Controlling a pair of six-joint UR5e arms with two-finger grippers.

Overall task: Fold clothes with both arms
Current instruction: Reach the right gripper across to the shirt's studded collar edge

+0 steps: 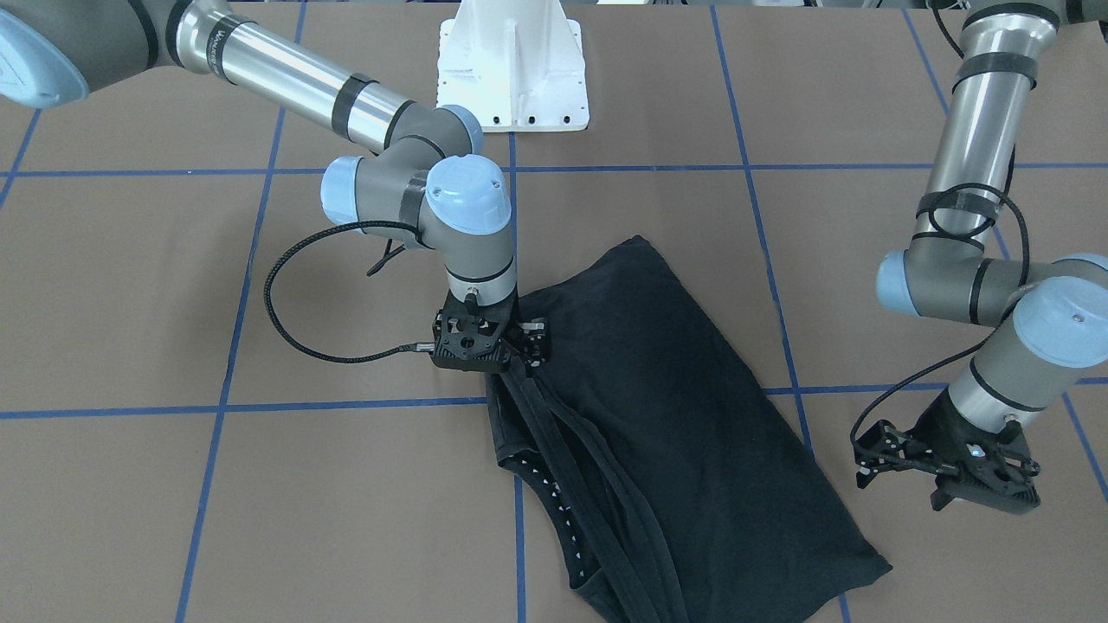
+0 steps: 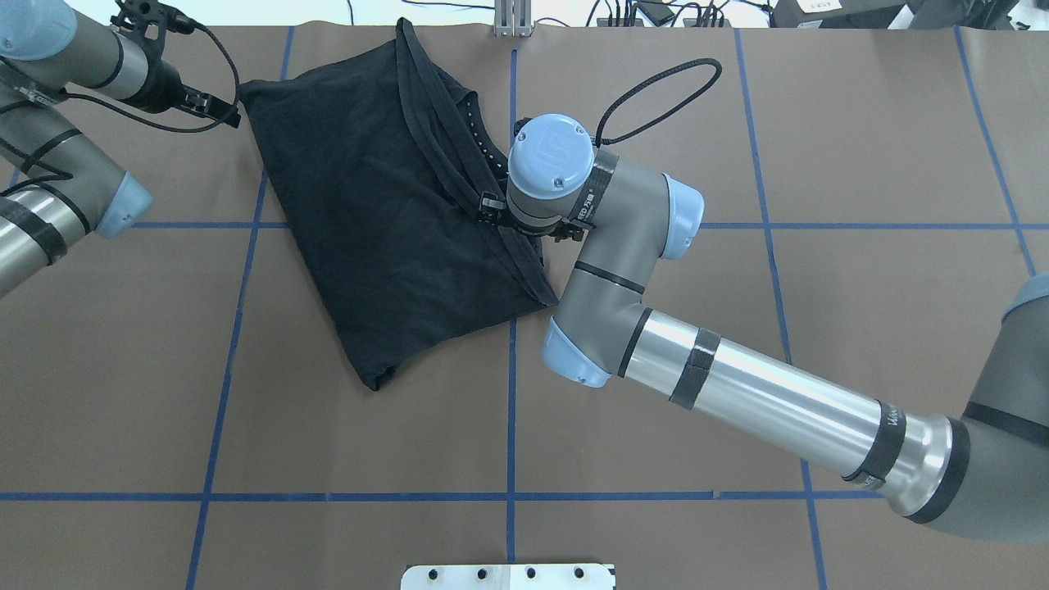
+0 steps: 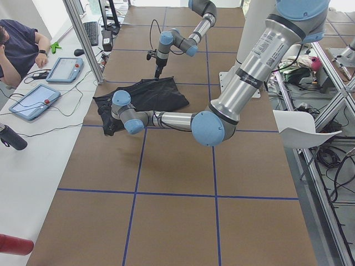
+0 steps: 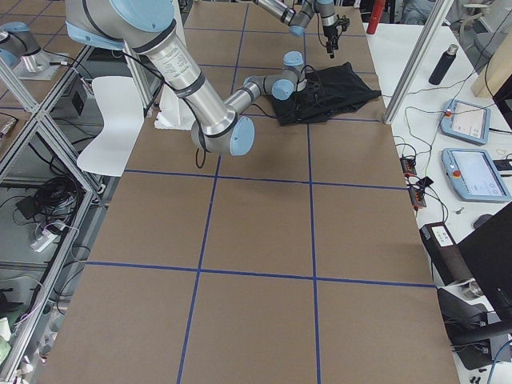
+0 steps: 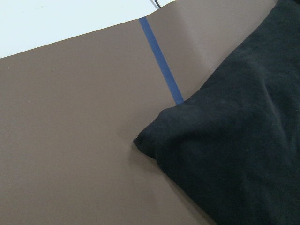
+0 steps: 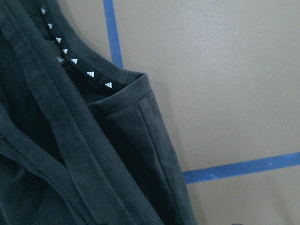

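My right fingers are still open, starting to close at the shirt's edge. My left fingers are apart, just beside its corner, with bare desk behind them.

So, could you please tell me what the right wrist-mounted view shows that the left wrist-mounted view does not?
Only the right wrist view shows the neckline of the black fabric T-shirt, with its row of small white triangle marks, the layered stitched hems, and two blue tape lines running in different directions. Only the left wrist view shows one plain rounded corner of the shirt and a white strip beyond the table's edge. Both show the shirt lying on the brown table covering marked with blue tape.
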